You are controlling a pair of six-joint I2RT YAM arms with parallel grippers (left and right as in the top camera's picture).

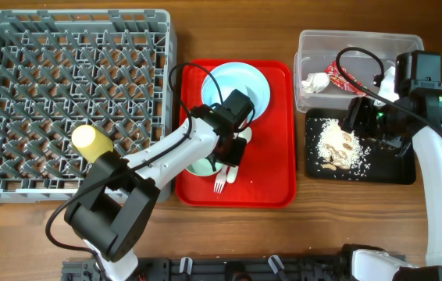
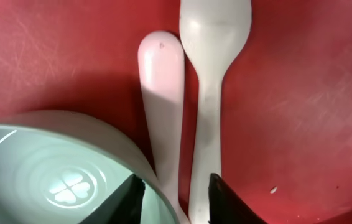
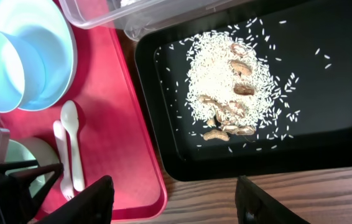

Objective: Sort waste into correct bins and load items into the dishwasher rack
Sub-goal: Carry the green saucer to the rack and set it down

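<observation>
**Left jaws straddle the cutlery on the red tray**

We're on a wooden table (image 1: 229,234), and no room shows beyond it. The grey dishwasher rack (image 1: 18,78) sits far left, with the yellow cup (image 1: 92,139) lying inside it.

At centre is the red tray (image 1: 272,172), and the left gripper (image 2: 173,199) is down low over it. Its jaws are apart, and the handles of the spoon (image 2: 213,37) and fork (image 2: 162,93) run between them. The pale green bowl (image 2: 51,168) is just beside, and the light blue bowl (image 1: 240,86) sits further back.

On the right, the napkin (image 1: 315,81) and wrapper (image 1: 338,76) are in the clear tub (image 1: 361,39). The food scraps (image 3: 222,81) are heaped in the black tray (image 1: 393,168). The right gripper (image 3: 173,202) hangs above that tray, jaws wide and holding nothing.

The fork's tines are cut off in the left wrist view. Overhead, the left arm covers most of the green bowl.
</observation>
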